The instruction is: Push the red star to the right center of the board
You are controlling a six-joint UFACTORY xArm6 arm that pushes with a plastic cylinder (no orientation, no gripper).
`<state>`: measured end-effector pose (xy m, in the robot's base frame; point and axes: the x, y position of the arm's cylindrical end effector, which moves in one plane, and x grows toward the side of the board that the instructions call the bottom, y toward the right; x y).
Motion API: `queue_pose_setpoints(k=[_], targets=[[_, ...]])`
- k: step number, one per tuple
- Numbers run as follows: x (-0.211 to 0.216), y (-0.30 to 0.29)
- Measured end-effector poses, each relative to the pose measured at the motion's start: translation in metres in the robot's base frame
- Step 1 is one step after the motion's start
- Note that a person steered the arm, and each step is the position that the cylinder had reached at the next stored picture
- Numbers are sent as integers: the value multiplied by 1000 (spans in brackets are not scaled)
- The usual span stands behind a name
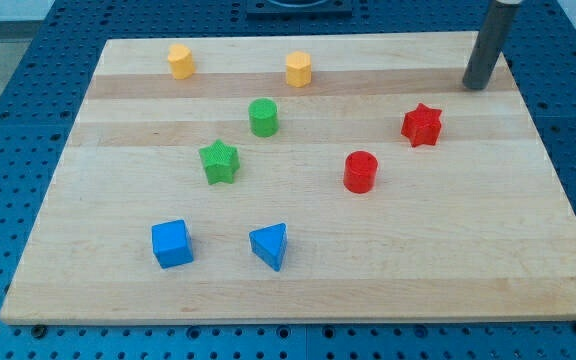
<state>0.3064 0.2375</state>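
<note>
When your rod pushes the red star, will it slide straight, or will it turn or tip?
The red star looks squat and flat-based, so it will probably slide, not tip. Its points may make it turn if my tip, now toward the view's top right of it, meets one off-centre. The wooden board looks smooth, so sliding should be easy.

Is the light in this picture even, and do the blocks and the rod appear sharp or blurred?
Camera view: the light is soft and even, with no glare on the board; the red star and the other blocks cast only faint shadows; the blocks look sharp, and my tip is slightly softer, near the view's top right.
</note>
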Motion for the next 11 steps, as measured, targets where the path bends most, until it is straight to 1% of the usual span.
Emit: queue_pose_setpoints(k=[5, 6, 7, 8, 9, 10, 11], targets=[[-5, -9], [-13, -9], [-45, -27], [-93, -54], [-65, -108], [30, -151], [90, -82]])
